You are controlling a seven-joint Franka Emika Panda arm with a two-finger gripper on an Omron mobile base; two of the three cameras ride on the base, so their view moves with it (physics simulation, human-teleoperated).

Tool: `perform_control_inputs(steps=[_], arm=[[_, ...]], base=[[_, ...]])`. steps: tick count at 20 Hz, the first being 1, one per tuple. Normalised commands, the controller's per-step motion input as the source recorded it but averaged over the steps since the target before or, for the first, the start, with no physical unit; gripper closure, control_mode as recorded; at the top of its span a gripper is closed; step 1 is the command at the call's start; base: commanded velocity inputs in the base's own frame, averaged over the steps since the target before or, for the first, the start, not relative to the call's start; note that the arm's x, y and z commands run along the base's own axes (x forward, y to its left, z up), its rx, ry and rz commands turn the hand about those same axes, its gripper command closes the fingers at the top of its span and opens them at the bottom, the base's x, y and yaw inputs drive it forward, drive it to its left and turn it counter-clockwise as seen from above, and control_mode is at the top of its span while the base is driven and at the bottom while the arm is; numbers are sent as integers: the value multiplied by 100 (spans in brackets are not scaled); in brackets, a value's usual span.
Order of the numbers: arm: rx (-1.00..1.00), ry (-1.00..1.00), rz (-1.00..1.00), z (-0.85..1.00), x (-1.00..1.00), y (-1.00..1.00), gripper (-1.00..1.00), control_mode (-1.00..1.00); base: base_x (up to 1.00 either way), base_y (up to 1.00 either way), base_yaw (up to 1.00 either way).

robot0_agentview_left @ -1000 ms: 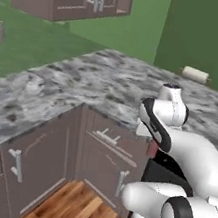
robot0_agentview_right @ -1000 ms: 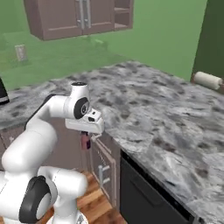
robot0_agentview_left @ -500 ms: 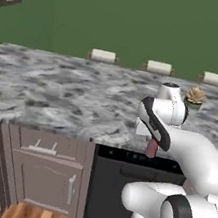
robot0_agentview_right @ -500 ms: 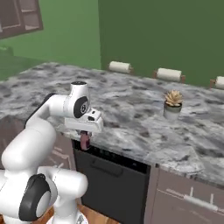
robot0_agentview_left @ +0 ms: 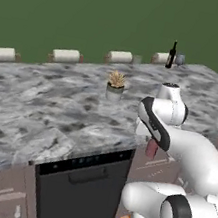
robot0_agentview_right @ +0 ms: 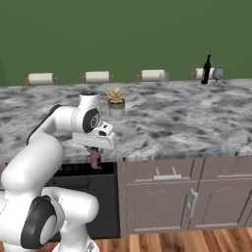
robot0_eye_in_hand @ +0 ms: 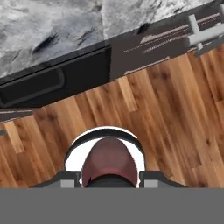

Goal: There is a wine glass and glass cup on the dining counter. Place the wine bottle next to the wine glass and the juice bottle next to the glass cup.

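My gripper (robot0_agentview_left: 152,148) (robot0_agentview_right: 95,158) hangs just in front of the dining counter (robot0_agentview_left: 56,102) (robot0_agentview_right: 172,113), below its edge, shut on the small reddish juice bottle (robot0_agentview_left: 151,149) (robot0_agentview_right: 95,156). The hand view looks down past the bottle's rounded red body (robot0_eye_in_hand: 109,162) to the floor. Far off at the counter's back right stands the dark wine bottle (robot0_agentview_left: 172,55) (robot0_agentview_right: 207,70), with the greyish wine glass (robot0_agentview_left: 180,58) (robot0_agentview_right: 217,74) close beside it. Left of them is a faint clear tumbler, the glass cup (robot0_agentview_left: 137,59).
A small potted plant (robot0_agentview_left: 115,85) (robot0_agentview_right: 116,101) sits mid-counter. Several pale rolls (robot0_agentview_left: 66,55) (robot0_agentview_right: 97,77) line the far edge. A black dishwasher front (robot0_agentview_left: 79,187) (robot0_agentview_right: 93,197) and grey-brown cabinet doors (robot0_agentview_right: 172,197) are below the counter. A wooden floor (robot0_eye_in_hand: 166,109) lies underneath.
The whole picture has swung as the base turned: the corner worktop and wall cabinets left view, and the long counter with bottle and glass came in. The arm keeps its grip.
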Motion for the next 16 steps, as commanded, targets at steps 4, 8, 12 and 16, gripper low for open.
perform_control_inputs(steps=[4, 8, 12, 16], arm=[[0, 0, 0, 0, 0, 0, 100, 100], [0, 0, 0, 0, 0, 0, 100, 100], [0, 0, 0, 0, 0, 0, 100, 100], [0, 0, 0, 0, 0, 0, 100, 100]], base=[[-12, -12, -58], [-10, -36, -37], [-4, -36, -33], [9, -35, -20]])
